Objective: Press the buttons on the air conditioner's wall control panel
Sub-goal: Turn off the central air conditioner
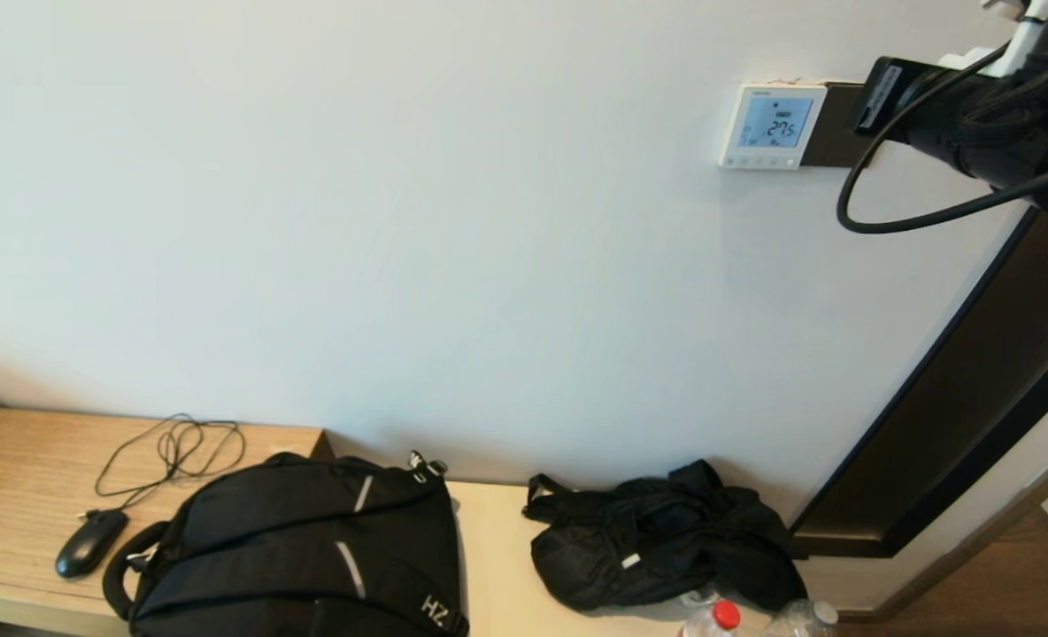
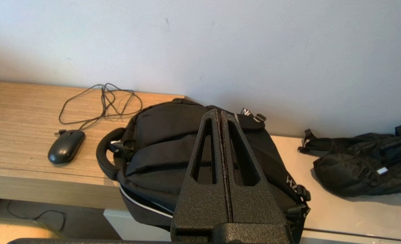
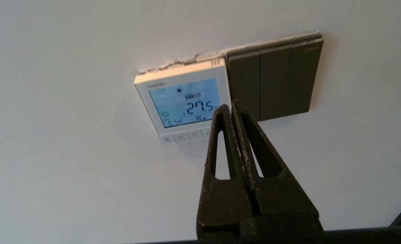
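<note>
The air conditioner's wall control panel (image 1: 772,126) is a small white square on the wall at upper right, its pale blue screen reading 27.5. It also shows in the right wrist view (image 3: 183,101). The buttons (image 3: 181,136) run along its lower edge; the rightmost ones are hidden behind my fingers. My right gripper (image 3: 231,105) is shut and empty, its tips in front of the panel's lower right corner; I cannot tell whether they touch. My right arm (image 1: 984,124) is raised at top right. My left gripper (image 2: 220,113) is shut and empty, parked above a black backpack (image 2: 160,152).
A dark brown switch plate (image 3: 275,81) adjoins the panel's right side. Below, a wooden bench (image 1: 19,469) holds a black mouse (image 1: 90,541) with its cable, and a cream surface to its right holds a black bag (image 1: 666,548), with the backpack between. Two bottles (image 1: 714,617) stand at the front. A dark door frame (image 1: 975,389) slants at right.
</note>
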You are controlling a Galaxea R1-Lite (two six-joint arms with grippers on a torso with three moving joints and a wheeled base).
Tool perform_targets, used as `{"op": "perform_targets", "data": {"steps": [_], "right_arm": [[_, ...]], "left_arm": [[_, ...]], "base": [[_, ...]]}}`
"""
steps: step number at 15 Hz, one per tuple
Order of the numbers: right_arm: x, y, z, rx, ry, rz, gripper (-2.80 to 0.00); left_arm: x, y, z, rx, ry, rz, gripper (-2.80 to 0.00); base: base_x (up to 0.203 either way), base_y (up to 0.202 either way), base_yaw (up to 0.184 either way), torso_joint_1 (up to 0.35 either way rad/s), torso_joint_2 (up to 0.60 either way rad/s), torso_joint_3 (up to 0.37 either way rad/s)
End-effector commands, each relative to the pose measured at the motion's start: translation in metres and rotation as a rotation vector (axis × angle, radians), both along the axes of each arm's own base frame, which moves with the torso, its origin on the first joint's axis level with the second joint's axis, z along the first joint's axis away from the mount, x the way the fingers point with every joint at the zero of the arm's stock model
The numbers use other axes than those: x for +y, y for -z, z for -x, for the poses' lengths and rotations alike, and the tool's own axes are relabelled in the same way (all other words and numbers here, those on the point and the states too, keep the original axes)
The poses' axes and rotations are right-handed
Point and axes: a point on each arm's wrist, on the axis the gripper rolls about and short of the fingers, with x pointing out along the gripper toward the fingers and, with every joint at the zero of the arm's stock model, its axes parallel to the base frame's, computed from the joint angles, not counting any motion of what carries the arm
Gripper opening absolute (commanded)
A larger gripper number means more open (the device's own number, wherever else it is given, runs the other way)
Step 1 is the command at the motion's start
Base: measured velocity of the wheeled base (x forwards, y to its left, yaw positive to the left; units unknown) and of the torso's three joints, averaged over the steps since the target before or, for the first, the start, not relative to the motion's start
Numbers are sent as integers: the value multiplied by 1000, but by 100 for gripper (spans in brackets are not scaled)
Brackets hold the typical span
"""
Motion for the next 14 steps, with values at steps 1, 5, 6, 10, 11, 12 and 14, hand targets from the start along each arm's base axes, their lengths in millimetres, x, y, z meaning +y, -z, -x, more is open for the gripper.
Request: {"op": "perform_targets", "data": {"steps": [1, 5, 6, 10, 11, 12, 14], "right_arm": [[6, 20, -28, 52, 2, 10, -280], [6, 29, -31, 78, 58, 94, -280], [6, 33, -33, 82, 63, 109, -280], [8, 41, -46, 67, 80, 121, -280], [9, 44, -49, 75, 85, 126, -280], [10, 47, -53, 83, 88, 128, -280], [10, 52, -59, 97, 92, 138, -280]], "left_arm": [[0, 0, 0, -1, -1, 1, -280], [0, 0, 0, -1, -1, 1, -280], [0, 0, 0, -1, -1, 1, -280], [0, 0, 0, 0, -1, 1, -280], [0, 0, 0, 0, -1, 1, -280], [0, 0, 0, 1, -1, 1, -280], [0, 0, 0, 0, -1, 1, -280]], "base": [[0, 0, 0, 0, 0, 0], [0, 0, 0, 0, 0, 0], [0, 0, 0, 0, 0, 0], [0, 0, 0, 0, 0, 0], [0, 0, 0, 0, 0, 0], [0, 0, 0, 0, 0, 0], [0, 0, 0, 0, 0, 0]]}}
